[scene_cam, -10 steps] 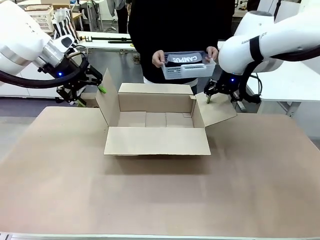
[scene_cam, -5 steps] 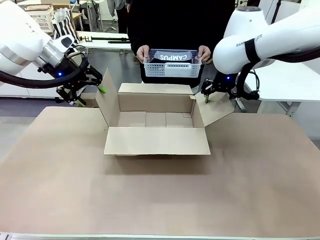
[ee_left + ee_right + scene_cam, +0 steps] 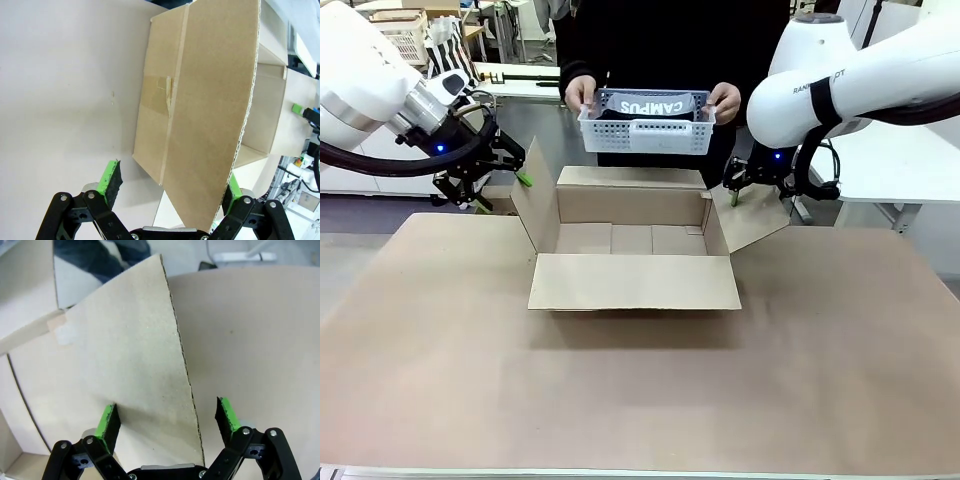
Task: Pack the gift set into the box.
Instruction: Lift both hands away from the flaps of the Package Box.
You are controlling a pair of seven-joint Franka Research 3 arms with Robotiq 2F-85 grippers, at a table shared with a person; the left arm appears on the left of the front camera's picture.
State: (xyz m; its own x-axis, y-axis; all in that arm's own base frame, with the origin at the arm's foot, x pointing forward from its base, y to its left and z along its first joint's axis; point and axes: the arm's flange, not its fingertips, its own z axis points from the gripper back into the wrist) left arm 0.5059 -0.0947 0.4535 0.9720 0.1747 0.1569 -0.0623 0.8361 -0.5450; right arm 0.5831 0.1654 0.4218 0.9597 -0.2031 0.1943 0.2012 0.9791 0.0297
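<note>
Front view: the box (image 3: 632, 240) sits open on the table (image 3: 620, 400), its inside bare as far as can be seen. Of its 4 flaps, the near one lies flat toward the robot, the far one is folded outward, the left flap (image 3: 536, 195) stands nearly upright and leans a little outward, and the right flap (image 3: 752, 218) splays outward. The left gripper (image 3: 503, 168) is at the left flap and the right gripper (image 3: 745, 182) is at the right flap. A person at the far side holds a white basket (image 3: 645, 134) with 2 hands, one hand (image 3: 581, 95) at each end, the other (image 3: 725, 100) opposite. The gift set (image 3: 653, 104) lies in that basket, in the air above the box's far edge and apart from it.

Left wrist view: the left gripper (image 3: 170, 187) has its jaws spread wide. The left flap (image 3: 210, 100) passes between them, close to 1 pad and not pinched.

Right wrist view: the right gripper (image 3: 166, 420) is likewise spread, with the right flap (image 3: 130, 365) running up between its pads, unclamped.

Judged from this, the opening is ready and the side flaps are out of the way. The packing itself is not yet done: the gift set has to come down into the box, and any closing of the 4 flaps would follow
</note>
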